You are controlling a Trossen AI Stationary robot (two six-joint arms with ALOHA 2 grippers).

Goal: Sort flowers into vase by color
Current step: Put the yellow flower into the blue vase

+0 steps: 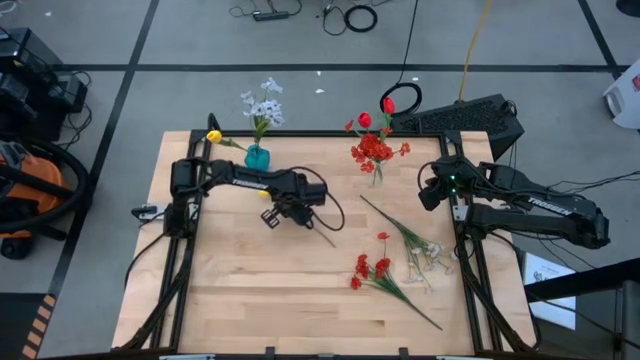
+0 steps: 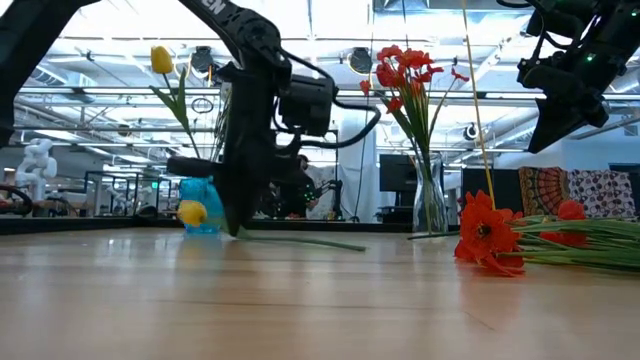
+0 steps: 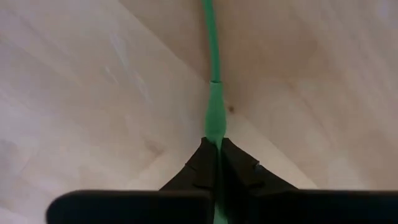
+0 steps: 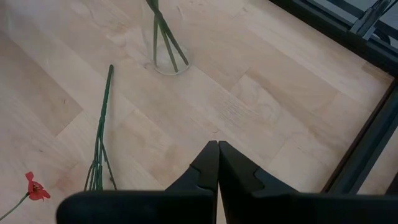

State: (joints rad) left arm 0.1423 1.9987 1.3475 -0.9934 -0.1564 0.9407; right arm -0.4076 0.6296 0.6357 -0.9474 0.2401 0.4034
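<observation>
The left gripper (image 3: 217, 152) is clenched on a thin green plastic flower stem (image 3: 213, 93) whose long axis runs straight ahead of its fingertips, while the right gripper (image 4: 217, 155) waits pinched together on nothing.

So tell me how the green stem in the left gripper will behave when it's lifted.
Probably light: the left gripper pinches the thin stem partway along. It lies flat on the table, so the free length may droop or swing. The slim plastic could slip.

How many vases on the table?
2. A small blue vase stands near the table's far edge, holding white and yellow flowers; a clear glass vase stands to its right with red flowers. None seem hidden.
</observation>
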